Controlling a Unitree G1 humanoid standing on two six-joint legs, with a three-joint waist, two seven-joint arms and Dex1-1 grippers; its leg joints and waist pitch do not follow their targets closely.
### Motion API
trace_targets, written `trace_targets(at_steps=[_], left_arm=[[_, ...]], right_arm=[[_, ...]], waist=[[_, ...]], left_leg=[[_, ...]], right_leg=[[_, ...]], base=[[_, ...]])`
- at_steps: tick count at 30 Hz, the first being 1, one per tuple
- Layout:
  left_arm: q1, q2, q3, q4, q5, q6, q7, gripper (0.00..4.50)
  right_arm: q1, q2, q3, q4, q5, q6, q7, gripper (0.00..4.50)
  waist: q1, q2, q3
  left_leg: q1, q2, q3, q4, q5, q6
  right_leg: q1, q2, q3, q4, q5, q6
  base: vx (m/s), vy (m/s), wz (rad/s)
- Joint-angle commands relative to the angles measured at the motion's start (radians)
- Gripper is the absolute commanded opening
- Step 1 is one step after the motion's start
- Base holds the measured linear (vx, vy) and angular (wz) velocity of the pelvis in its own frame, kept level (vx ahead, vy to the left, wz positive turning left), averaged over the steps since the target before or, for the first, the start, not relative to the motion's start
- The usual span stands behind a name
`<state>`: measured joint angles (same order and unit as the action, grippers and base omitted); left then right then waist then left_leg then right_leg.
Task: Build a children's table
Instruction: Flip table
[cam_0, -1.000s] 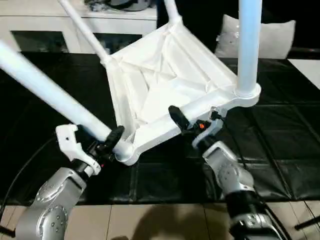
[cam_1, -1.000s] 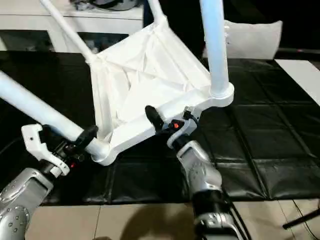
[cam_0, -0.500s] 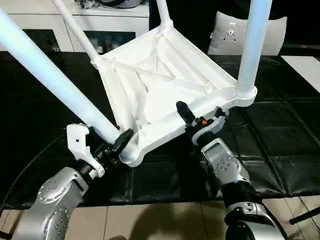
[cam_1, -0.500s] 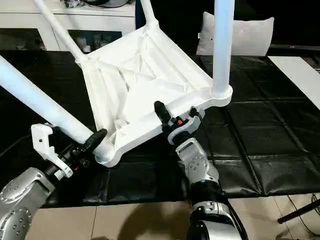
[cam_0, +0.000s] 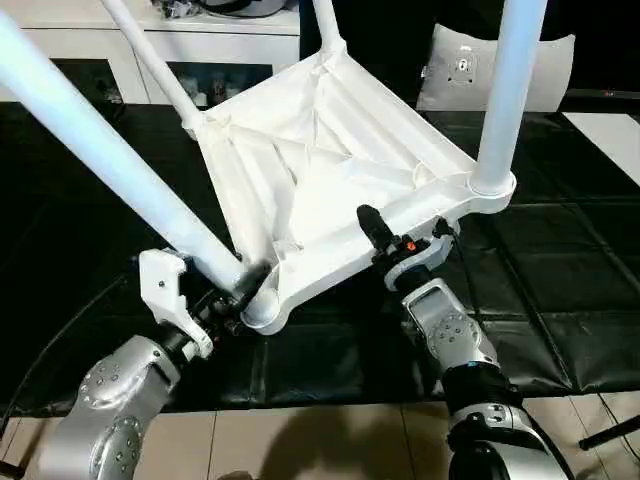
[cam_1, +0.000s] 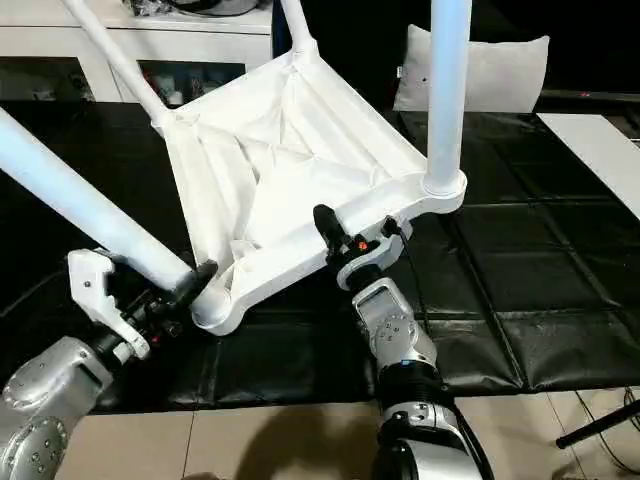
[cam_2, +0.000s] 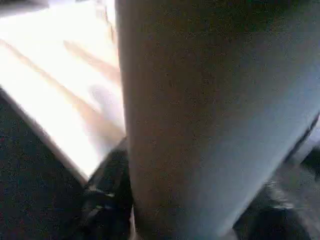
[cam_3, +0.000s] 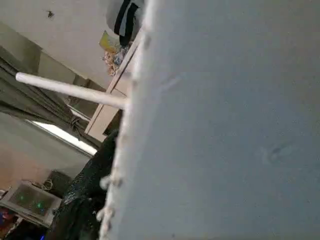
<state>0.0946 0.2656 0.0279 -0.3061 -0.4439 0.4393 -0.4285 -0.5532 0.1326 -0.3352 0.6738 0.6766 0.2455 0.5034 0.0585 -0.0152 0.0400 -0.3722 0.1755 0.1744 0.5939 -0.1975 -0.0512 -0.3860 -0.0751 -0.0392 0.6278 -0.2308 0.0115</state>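
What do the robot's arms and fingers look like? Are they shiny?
Yes, quite shiny. Both forearms are rounded silver metal shells with small screws. The left gripper has black fingers and a chunky white plastic bracket beside them. The right gripper has black fingers too, with a white collar, a little orange-red dot and a thin black cable looping beside it.

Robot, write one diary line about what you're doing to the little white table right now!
table: upside down, tilted, four legs in | left gripper: around near leg at socket | right gripper: on table edge | work table cover: black
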Motion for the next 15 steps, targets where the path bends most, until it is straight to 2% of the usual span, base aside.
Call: trace_targets(at_steps=[1, 3, 5, 6, 9, 12, 14, 15], left_arm=[[0.008, 0.004, -0.033, 0.019, 0.018, 0.008, -0.005, 3.01], [0.01, 0.01, -0.028, 0.006, 0.034, -0.03, -0.017, 3.08], [0.012, 0.013, -0.026, 0.003, 0.037, -0.038, -0.022, 3.11], [0.02, 0.024, -0.02, 0.004, 0.043, -0.05, -0.03, 3.22], [0.03, 0.035, -0.015, 0.009, 0.046, -0.055, -0.04, 3.52], [0.039, 0.051, -0.011, 0.044, 0.052, -0.078, -0.067, 3.76], [0.038, 0.082, -0.011, 0.161, 0.078, -0.157, -0.135, 3.93], [0.039, 0.09, -0.014, 0.177, 0.088, -0.175, -0.146, 3.93]], right_arm=[[-0.08, 0.002, 0.025, -0.058, 0.011, -0.04, 0.054, 2.22], [-0.084, -0.003, 0.009, -0.068, 0.011, -0.059, 0.041, 2.21], [-0.087, -0.005, 0.002, -0.07, 0.012, -0.067, 0.033, 2.2], [-0.093, -0.01, -0.024, -0.076, 0.025, -0.082, 0.015, 2.19], [-0.095, -0.016, -0.042, -0.085, 0.033, -0.094, 0.002, 2.16], [-0.095, -0.027, -0.066, -0.097, 0.043, -0.108, -0.014, 2.12], [-0.1, -0.052, -0.112, -0.118, 0.056, -0.143, -0.052, 2.11], [-0.101, -0.06, -0.123, -0.124, 0.057, -0.154, -0.062, 2.11]], waist=[[0.008, 0.005, -0.059], [0.01, 0.008, -0.064], [0.011, 0.003, -0.068], [0.013, 0.004, -0.068], [0.015, 0.004, -0.063], [0.023, 0.008, -0.06], [0.03, 0.004, -0.059], [0.034, 0.006, -0.06]], left_leg=[[0.009, 0.045, -0.011, -0.062, -0.031, 0.052], [0.012, 0.047, -0.011, -0.058, 0.006, 0.058], [0.007, 0.044, -0.01, -0.051, 0.048, 0.073], [0.006, 0.043, -0.008, -0.049, 0.07, 0.087], [0.006, 0.046, -0.007, -0.052, 0.026, 0.091], [0.011, 0.048, -0.007, -0.055, -0.002, 0.071], [0.014, 0.046, -0.004, -0.058, -0.03, 0.055], [0.015, 0.046, -0.006, -0.059, -0.033, 0.052]], right_leg=[[0.046, -0.055, 0.036, -0.052, 0.095, -0.235], [0.044, -0.054, 0.035, -0.046, 0.157, -0.247], [0.045, -0.051, 0.034, -0.038, 0.226, -0.26], [0.042, -0.05, 0.033, -0.035, 0.26, -0.267], [0.039, -0.051, 0.032, -0.04, 0.205, -0.265], [0.035, -0.051, 0.032, -0.044, 0.155, -0.255], [0.033, -0.05, 0.034, -0.049, 0.111, -0.233], [0.032, -0.051, 0.033, -0.049, 0.102, -0.226]], base=[[0.0, 0.0, 0.0], [0.0, 0.0, 0.0], [0.0, 0.0, 0.0], [0.0, 0.0, 0.0], [0.0, 0.0, 0.0], [0.0, 0.0, 0.0], [0.0, 0.0, 0.0], [0.0, 0.0, 0.0]])
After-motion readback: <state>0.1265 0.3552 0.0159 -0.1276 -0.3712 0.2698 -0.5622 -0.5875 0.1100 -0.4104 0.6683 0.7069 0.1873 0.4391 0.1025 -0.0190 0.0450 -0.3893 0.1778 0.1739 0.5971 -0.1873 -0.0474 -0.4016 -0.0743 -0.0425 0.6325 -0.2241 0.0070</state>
